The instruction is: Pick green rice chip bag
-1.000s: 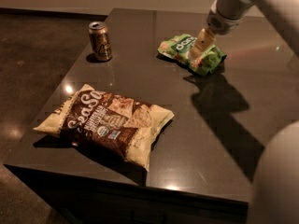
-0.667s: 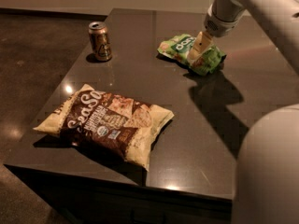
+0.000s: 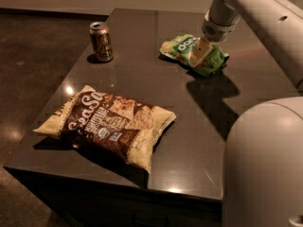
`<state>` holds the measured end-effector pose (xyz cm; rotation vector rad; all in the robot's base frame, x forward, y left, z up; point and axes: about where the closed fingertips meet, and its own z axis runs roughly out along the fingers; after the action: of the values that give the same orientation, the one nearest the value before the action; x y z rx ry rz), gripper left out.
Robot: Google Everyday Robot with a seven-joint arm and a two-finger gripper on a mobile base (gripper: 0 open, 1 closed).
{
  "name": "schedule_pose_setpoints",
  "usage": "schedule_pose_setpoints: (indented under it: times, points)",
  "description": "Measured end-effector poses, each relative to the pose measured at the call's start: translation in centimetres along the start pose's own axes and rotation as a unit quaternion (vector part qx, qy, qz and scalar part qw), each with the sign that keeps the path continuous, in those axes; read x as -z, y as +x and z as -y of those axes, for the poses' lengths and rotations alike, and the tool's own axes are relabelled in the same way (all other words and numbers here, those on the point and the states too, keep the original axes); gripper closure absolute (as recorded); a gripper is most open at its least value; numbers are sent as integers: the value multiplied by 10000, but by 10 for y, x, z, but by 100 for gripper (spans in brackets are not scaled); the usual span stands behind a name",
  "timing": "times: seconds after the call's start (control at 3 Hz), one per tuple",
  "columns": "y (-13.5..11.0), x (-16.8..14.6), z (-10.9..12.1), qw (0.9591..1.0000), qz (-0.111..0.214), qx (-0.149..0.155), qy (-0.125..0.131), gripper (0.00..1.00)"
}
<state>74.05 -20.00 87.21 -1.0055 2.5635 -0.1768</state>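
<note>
The green rice chip bag (image 3: 187,48) is a small crinkly light-green bag with a dark-green label. It lies at the far right of the dark table (image 3: 189,126). My gripper (image 3: 201,52) comes down from the upper right and sits on the middle of the bag, covering part of it. The bag rests on the table.
A larger brown-and-cream chip bag (image 3: 109,124) lies at the front left of the table. A soda can (image 3: 101,41) stands upright at the far left. A pale part of my arm (image 3: 265,164) fills the lower right corner. The table's front edge is close below.
The gripper stays on the green bag, which has not visibly moved. The pale arm section at the lower right has come further into view.
</note>
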Motion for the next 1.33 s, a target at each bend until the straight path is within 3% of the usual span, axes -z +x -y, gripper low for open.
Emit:
schedule_pose_setpoints:
  times: [1.0,1.33]
  points:
    - [-4,15,-16,9993,174,251,-198,86]
    - [-12,38,-27,9978,435,435,-262,100]
